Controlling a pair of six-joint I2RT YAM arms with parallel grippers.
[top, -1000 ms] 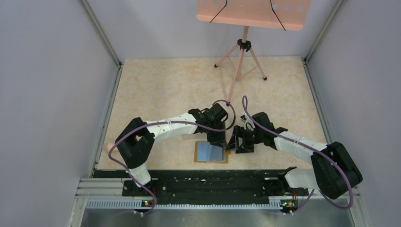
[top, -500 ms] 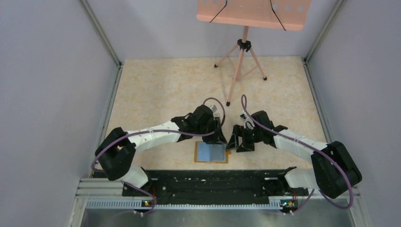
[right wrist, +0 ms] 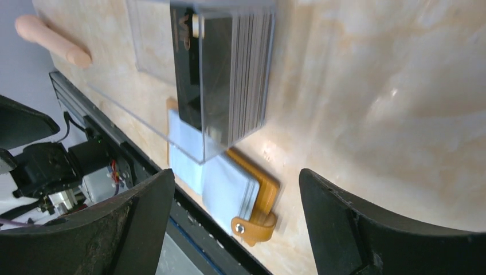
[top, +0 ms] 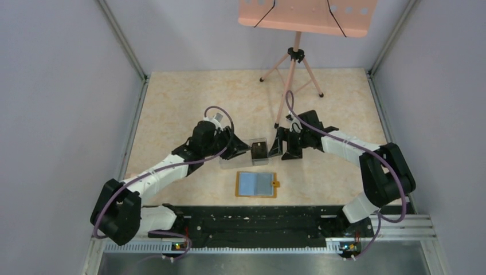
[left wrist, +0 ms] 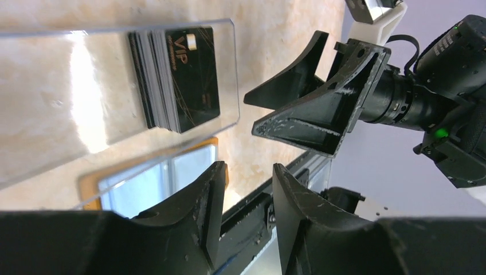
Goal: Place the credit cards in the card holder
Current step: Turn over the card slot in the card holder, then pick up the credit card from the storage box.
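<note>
A stack of dark credit cards (top: 259,151) lies flat inside a clear plastic box (top: 240,159) on the table. The stack also shows in the left wrist view (left wrist: 180,77) and the right wrist view (right wrist: 223,74). The orange card holder (top: 256,184) lies open just in front of the box, blue-grey pockets up, clasp tab to the right (right wrist: 255,226). My left gripper (top: 239,150) is open and empty at the box's left side. My right gripper (top: 281,148) is wide open and empty just right of the box.
A pink music stand on a tripod (top: 292,74) stands at the back of the table. A black rail (top: 252,220) runs along the near edge. A tan rounded peg (right wrist: 51,40) lies at the table's left edge.
My left arm swung back and to the left, off the card holder, uncovering the clear box with the cards. My right gripper moved up-table to the box's right side.
</note>
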